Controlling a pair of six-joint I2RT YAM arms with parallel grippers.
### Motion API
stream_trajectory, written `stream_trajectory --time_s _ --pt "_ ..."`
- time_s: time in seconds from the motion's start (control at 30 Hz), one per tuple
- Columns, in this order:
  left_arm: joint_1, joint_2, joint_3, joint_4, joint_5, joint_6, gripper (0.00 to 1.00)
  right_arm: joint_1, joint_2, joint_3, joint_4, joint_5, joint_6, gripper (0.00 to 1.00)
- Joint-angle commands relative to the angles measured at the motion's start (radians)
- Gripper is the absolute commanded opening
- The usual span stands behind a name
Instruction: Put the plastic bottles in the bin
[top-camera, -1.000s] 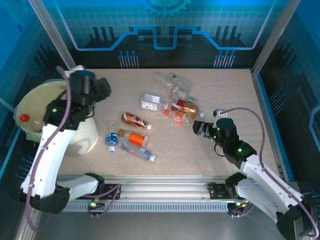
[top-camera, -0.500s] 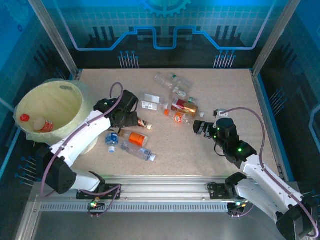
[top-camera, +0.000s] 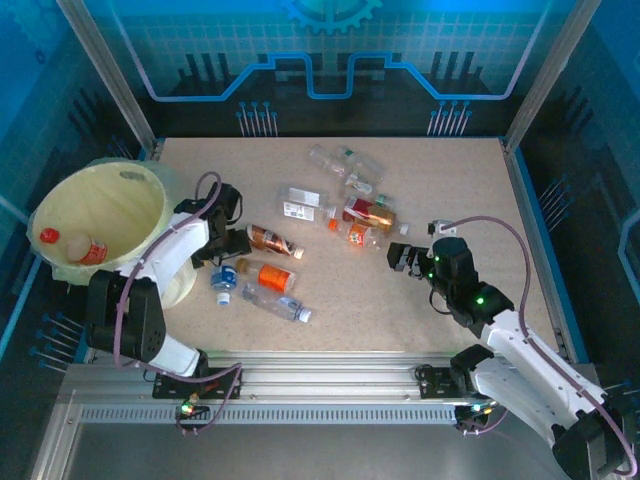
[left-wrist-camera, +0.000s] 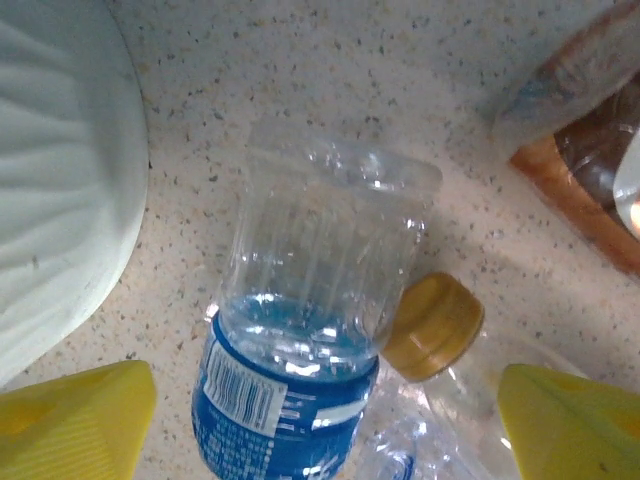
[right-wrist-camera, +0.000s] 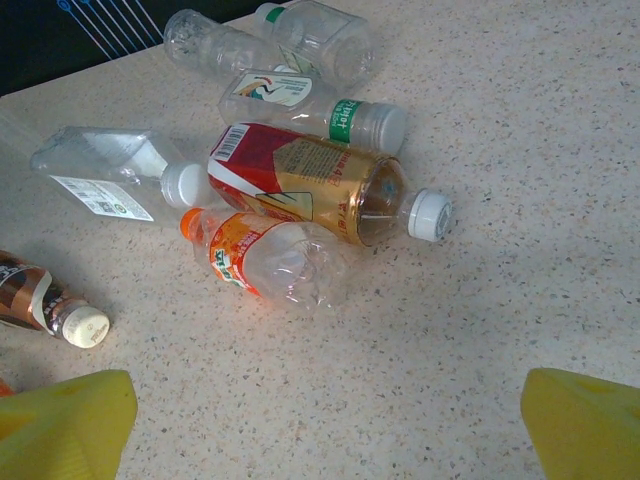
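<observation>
Clutter across the speckled table (top-camera: 450, 180) from above: plastic bottles (top-camera: 350, 200) bunched at upper centre, four more at centre left, namely brown-label bottle (top-camera: 270, 240), orange-label bottle (top-camera: 270, 275), blue-label bottle (top-camera: 223, 278) and clear bottle (top-camera: 280, 305). At far left the bin (top-camera: 125, 205), a red-labelled bottle (top-camera: 88, 250) lying inside. Left arm folded tight beside the bin, left gripper (top-camera: 228, 245) low over the blue-label bottle. Right arm reaching up from lower right, right gripper (top-camera: 400, 258) just right of the bunch.

Left wrist view: blue-label bottle lying at centre, gold cap (left-wrist-camera: 432, 327) of a neighbouring bottle against its right side, bin wall at upper left, brown-label bottle at upper right. Left fingers (left-wrist-camera: 75, 420) in both lower corners, spread wide either side of the bottle, not pressing it.

Right wrist view: red-and-gold bottle (right-wrist-camera: 310, 185) at centre, orange-capped bottle (right-wrist-camera: 275, 260) touching below it, green-banded bottle (right-wrist-camera: 310, 105) above, square clear bottle (right-wrist-camera: 110, 175) at left. Right fingers (right-wrist-camera: 65, 425) in the lower corners, spread wide, bare table between.
</observation>
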Motion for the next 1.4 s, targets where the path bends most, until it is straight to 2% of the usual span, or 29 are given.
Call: stream_trajectory --time_s 0.0,0.5,0.77,0.93,1.1,1.3,1.37 --pt "0.037 0.024 -0.024 0.047 0.039 0.046 0.87 -0.011 -0.020 -0.014 -0.015 0.020 0.012 1.00" --pt "0.060 0.186 -0.043 0.148 0.075 0.026 0.79 -0.011 -0.026 -0.032 -0.014 0.019 0.030 1.00" --pt "0.059 0.233 -0.005 0.207 0.092 0.034 0.70 -0.011 -0.045 -0.052 -0.010 0.028 0.031 1.00" --pt "0.058 0.187 0.018 0.208 0.113 0.029 0.65 -0.010 -0.051 -0.066 0.005 0.019 0.016 1.00" --pt "0.057 0.080 0.020 0.216 0.133 0.026 0.63 -0.010 -0.056 -0.069 0.047 -0.018 -0.013 1.00" --pt "0.056 -0.053 0.036 0.227 0.158 0.019 0.61 -0.010 -0.045 -0.078 0.137 -0.122 -0.080 1.00" --pt "0.056 -0.093 0.051 0.231 0.197 0.014 0.60 -0.006 -0.036 -0.080 0.175 -0.182 -0.101 1.00"
